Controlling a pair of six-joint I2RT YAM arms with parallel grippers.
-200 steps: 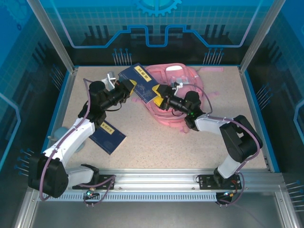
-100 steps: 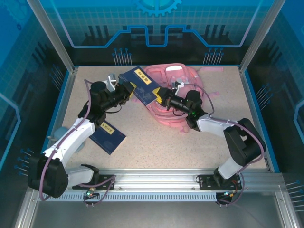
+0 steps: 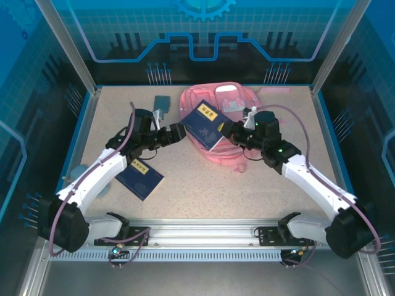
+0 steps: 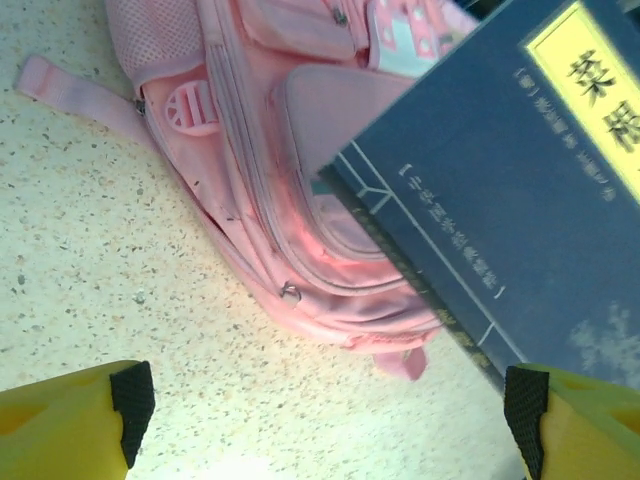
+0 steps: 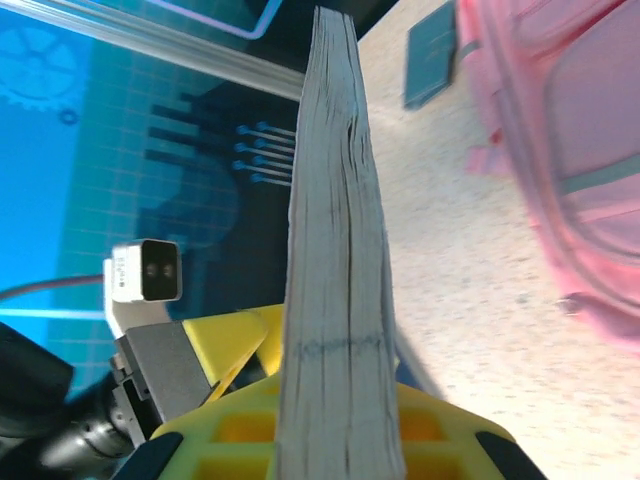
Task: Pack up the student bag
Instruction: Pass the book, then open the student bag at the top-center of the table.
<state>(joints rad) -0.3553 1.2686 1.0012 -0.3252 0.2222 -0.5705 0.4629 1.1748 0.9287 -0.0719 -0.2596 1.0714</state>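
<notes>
- Top view: the pink bag (image 3: 229, 97) lies flat at the far middle of the table (image 3: 247, 185), front pockets up. The right claw (image 3: 227, 132) is clamped on a dark blue book (image 3: 206, 125), held tilted over the bag's near left part. The left claw (image 3: 177, 132) is just beside the book's left edge, its jaws apart. A second book (image 3: 140, 176) lies flat on the table under the left arm. A small dark rectangle (image 3: 162, 102) lies left of the bag, apart from it.
- Left wrist view: both yellow fingers sit wide apart at the bottom corners, with bare table between them. The book fills the upper right, its lower edge close to the right-hand pad; I cannot tell whether they touch. The bag lies behind it, zips and a mesh side pocket showing.
- Right wrist view: the book stands edge-on, page block facing the camera, gripped between the yellow fingers. The bag is at the right, the dark rectangle beyond it.
</notes>
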